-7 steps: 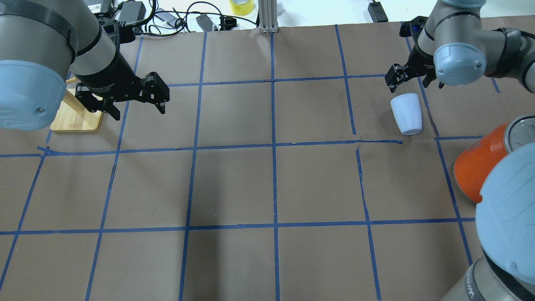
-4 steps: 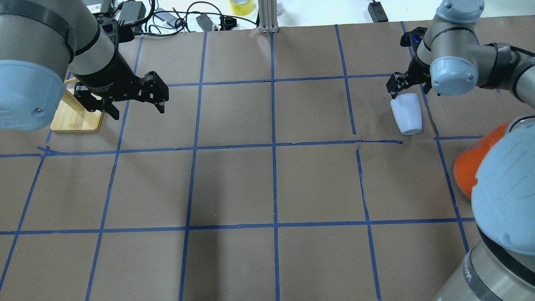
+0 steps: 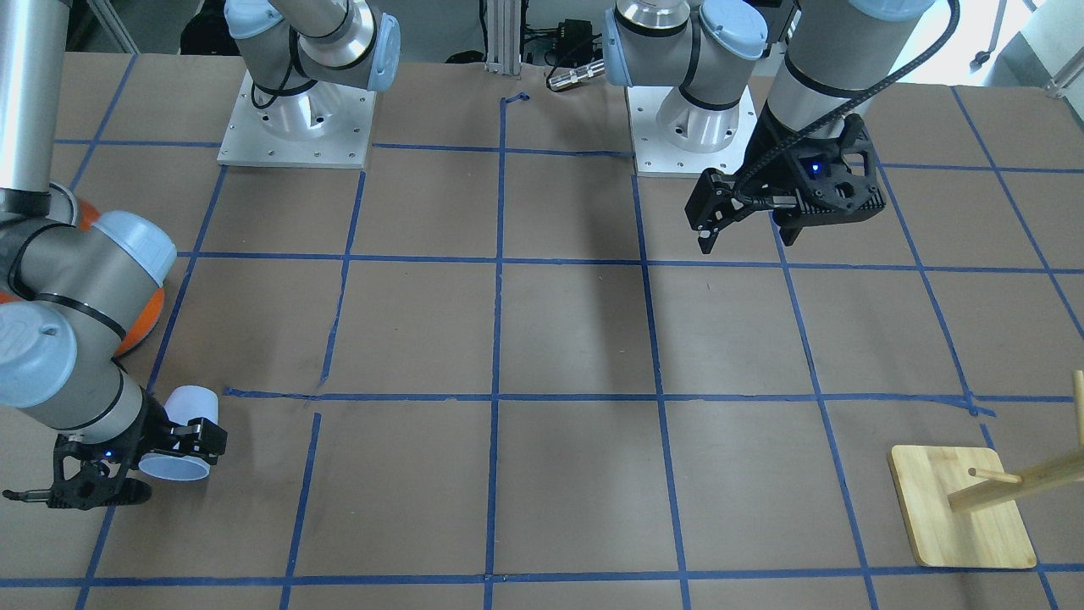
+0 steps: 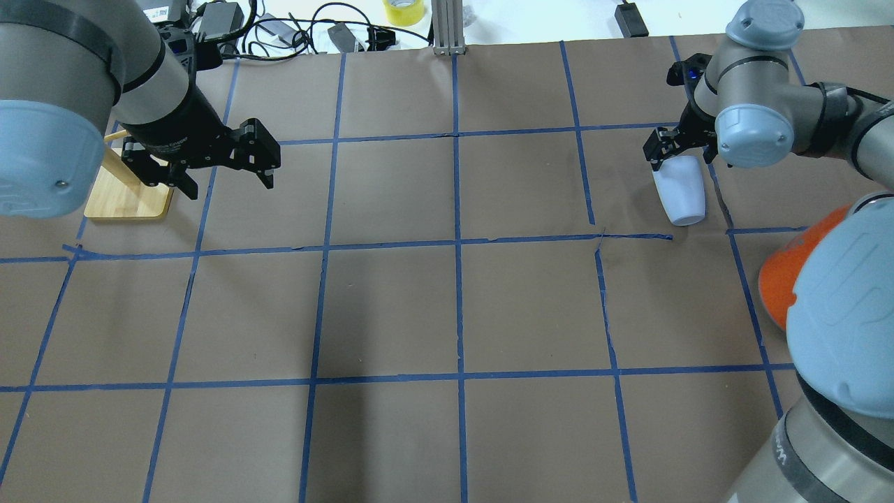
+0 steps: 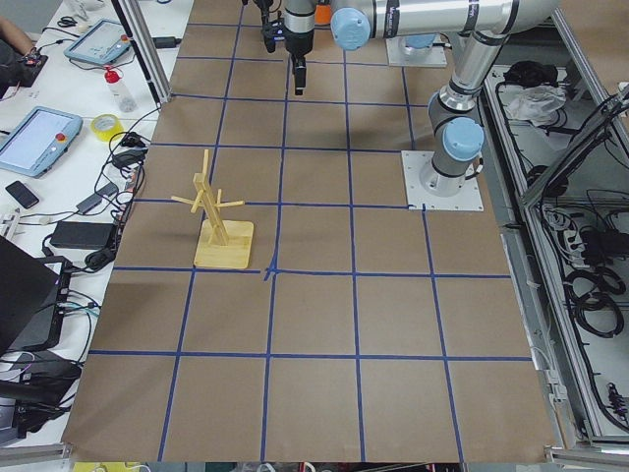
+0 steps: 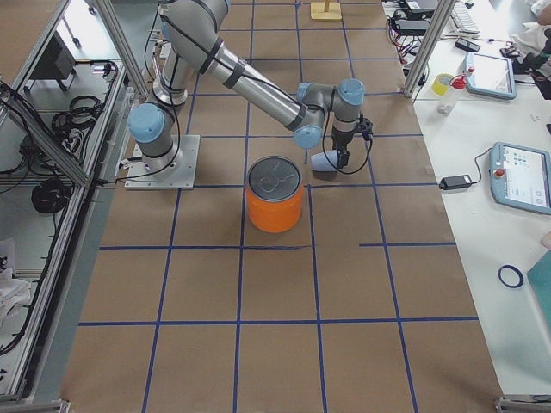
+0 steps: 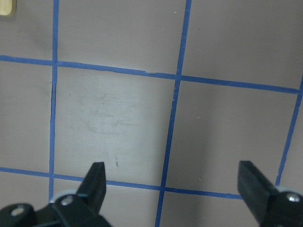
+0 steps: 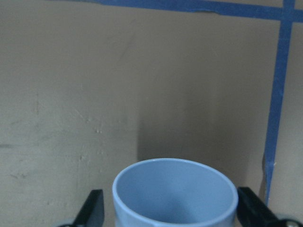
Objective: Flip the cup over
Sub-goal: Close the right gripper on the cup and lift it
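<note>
The pale blue-white cup (image 4: 682,198) lies on its side at the far right of the table, with its mouth pointing away from the robot. My right gripper (image 4: 681,150) is open, and its jaws straddle the cup's rim without closing on it. In the right wrist view the cup's mouth (image 8: 175,194) sits between the two fingers (image 8: 92,210). The cup (image 3: 188,408) and the right gripper (image 3: 165,464) also show in the front-facing view. My left gripper (image 4: 230,187) is open and empty, hovering over bare table at the far left; it also shows in the left wrist view (image 7: 173,187).
A large orange can (image 4: 779,279) with a silver lid (image 6: 275,176) stands just near-side of the cup, partly behind my right arm's elbow. A wooden peg rack on a board (image 4: 129,199) stands by the left gripper. Cables and a tape roll (image 4: 403,10) lie beyond the far edge.
My right gripper has come down and closer to the cup, so its jaws now straddle the rim. The cup has not moved. The left arm has barely shifted.
</note>
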